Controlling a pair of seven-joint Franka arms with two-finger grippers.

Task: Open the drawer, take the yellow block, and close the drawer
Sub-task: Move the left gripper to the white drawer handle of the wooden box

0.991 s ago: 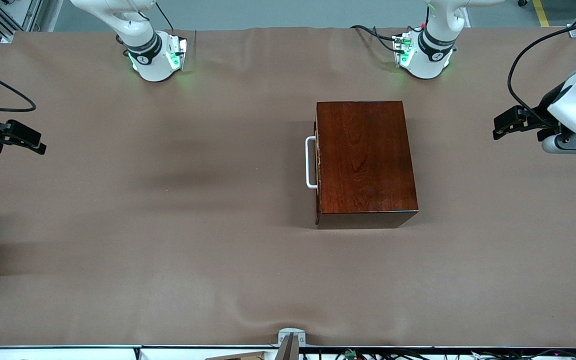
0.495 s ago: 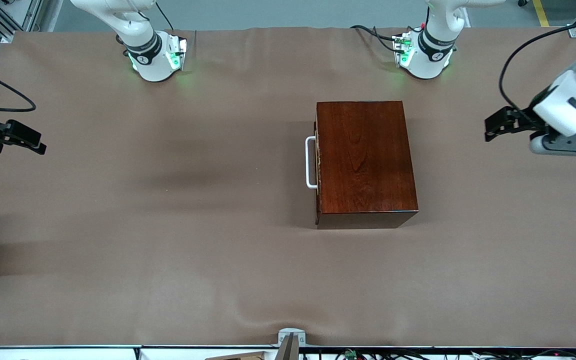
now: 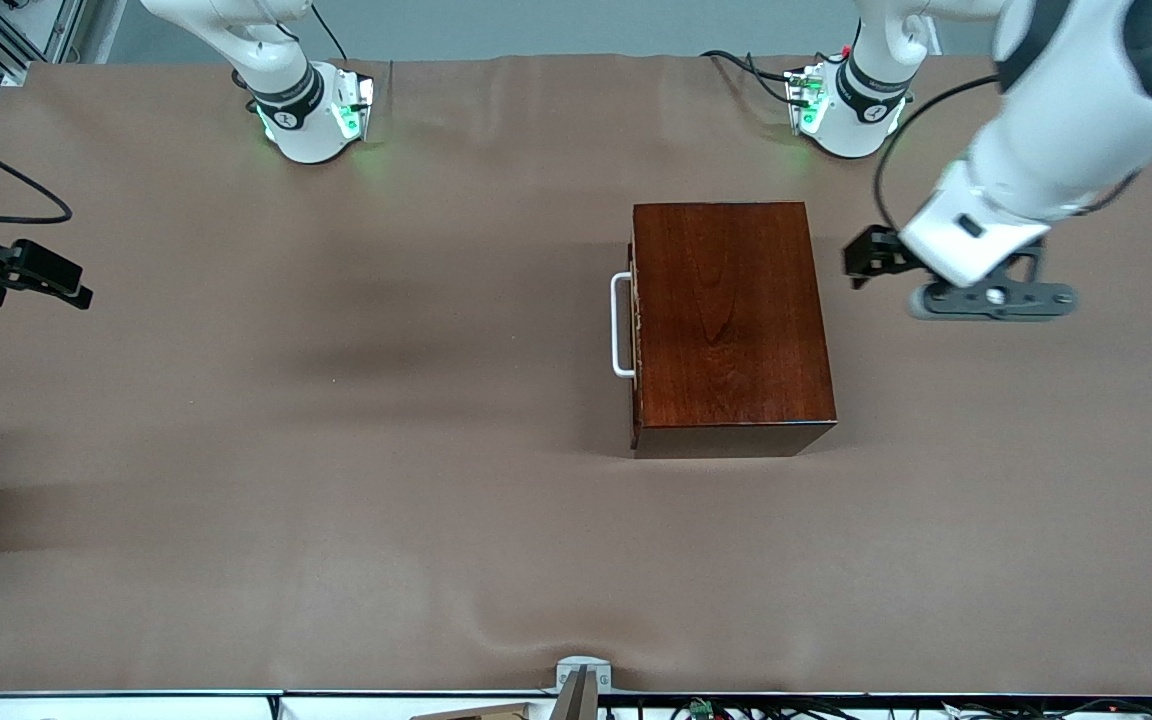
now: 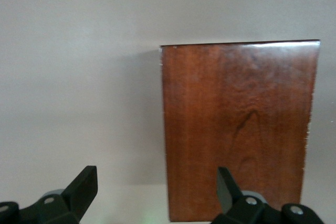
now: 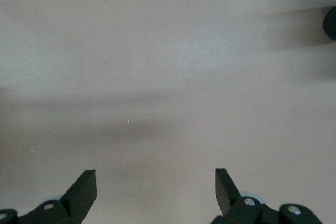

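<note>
While the drawer sits shut, left gripper hangs agape over bare table beside box — right gripper waits, agape.

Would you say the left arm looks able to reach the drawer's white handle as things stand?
Probably yes, with a detour. The left pincer hangs open above the table beside the box, at its closed end. The handle is on the drawer front facing the right arm's end, and nothing lies in front of it.
</note>
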